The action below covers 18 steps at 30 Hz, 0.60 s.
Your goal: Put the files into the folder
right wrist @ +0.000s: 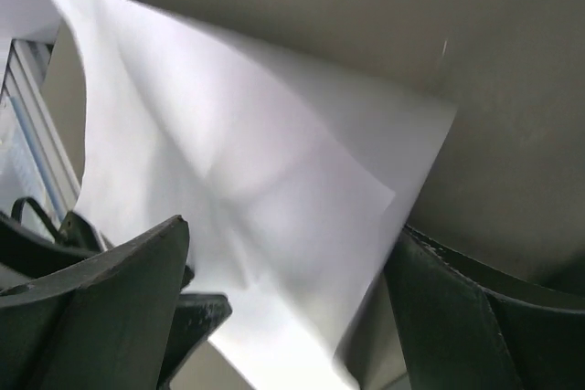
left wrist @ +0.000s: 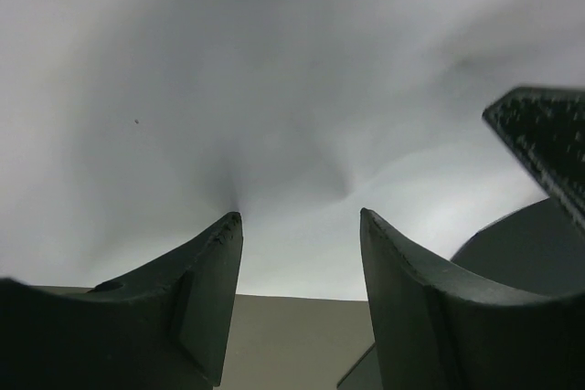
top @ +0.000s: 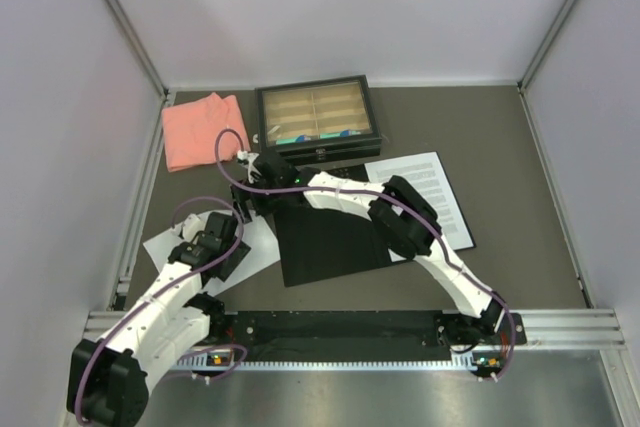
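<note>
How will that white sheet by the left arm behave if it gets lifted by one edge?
Probably floppy: the white sheet bows and curls in the right wrist view. It looks thin and light, so it would likely droop from one pinch. Pushed, it may buckle, as the dimple in the left wrist view hints.

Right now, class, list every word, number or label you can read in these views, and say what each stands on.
No text here is legible.
White paper sheet right of the black open folder: rows of small black print, too small to read.
Curled white paper sheet in the right wrist view: no print visible.
</note>
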Available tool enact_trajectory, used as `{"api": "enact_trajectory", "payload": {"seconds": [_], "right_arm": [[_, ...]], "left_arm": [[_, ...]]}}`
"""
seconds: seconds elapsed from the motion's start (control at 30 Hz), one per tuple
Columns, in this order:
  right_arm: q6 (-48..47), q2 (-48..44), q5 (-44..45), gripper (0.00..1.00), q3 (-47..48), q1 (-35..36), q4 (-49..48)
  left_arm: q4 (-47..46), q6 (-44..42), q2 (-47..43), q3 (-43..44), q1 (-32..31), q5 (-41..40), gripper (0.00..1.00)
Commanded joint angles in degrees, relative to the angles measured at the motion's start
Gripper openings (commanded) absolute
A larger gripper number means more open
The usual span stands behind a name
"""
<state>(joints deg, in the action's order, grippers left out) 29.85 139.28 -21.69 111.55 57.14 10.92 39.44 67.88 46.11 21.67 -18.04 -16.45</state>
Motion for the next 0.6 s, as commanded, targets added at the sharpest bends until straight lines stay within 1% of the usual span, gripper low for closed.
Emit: {"api": "enact_trajectory", "payload": {"seconds": [0.0, 0.13, 0.2, 0.23, 0.33, 0.43, 0.47, 0.53, 0.57], "right_arm": [[3.46, -8.05, -2.38, 0.85, -4.66, -0.01, -0.89], [8.02, -11.14, -5.98, 0.86, -10.28, -0.28, -5.20], [9.70, -11.23, -8.36, 0.86, -11.17, -0.19, -6.60], [10.58, -11.05, -9.24, 0.85, -12.31, -0.28, -10.09], [12.43, -8.78, -10.91, 0.84, -10.93, -0.28, -12.50], [13.22, -6.05, -11.53, 0.79, -9.43, -0.19, -13.99], [13.05, -5.35, -11.01, 0.74, -9.24, -0.19, -15.12], [11.39, -4.03, -9.43, 0.69, -7.76, -0.19, -14.79], [10.68, -2.37, -8.29, 0.63, -6.97, -0.19, -14.09]], "left_arm": [[-1.56, 1.03, -0.05, -1.90, 0.20, -0.87, 0.59], [-2.00, 0.77, -0.05, -1.81, 0.29, -0.69, 0.58], [-2.09, 0.68, 0.12, -1.81, 0.20, -0.52, 0.58], [-2.35, 0.59, 0.21, -1.72, 0.20, -0.43, 0.58], [-2.53, 0.07, 0.30, -1.63, 0.20, 0.01, 0.57], [-2.53, -0.55, 0.04, -1.54, 0.20, 0.28, 0.57], [-2.27, -0.64, -0.14, -1.54, 0.20, 0.28, 0.57], [-2.09, -0.99, -0.75, -1.46, 0.20, 0.19, 0.56], [-2.00, -1.17, -1.10, -1.37, 0.20, 0.19, 0.56]]}}
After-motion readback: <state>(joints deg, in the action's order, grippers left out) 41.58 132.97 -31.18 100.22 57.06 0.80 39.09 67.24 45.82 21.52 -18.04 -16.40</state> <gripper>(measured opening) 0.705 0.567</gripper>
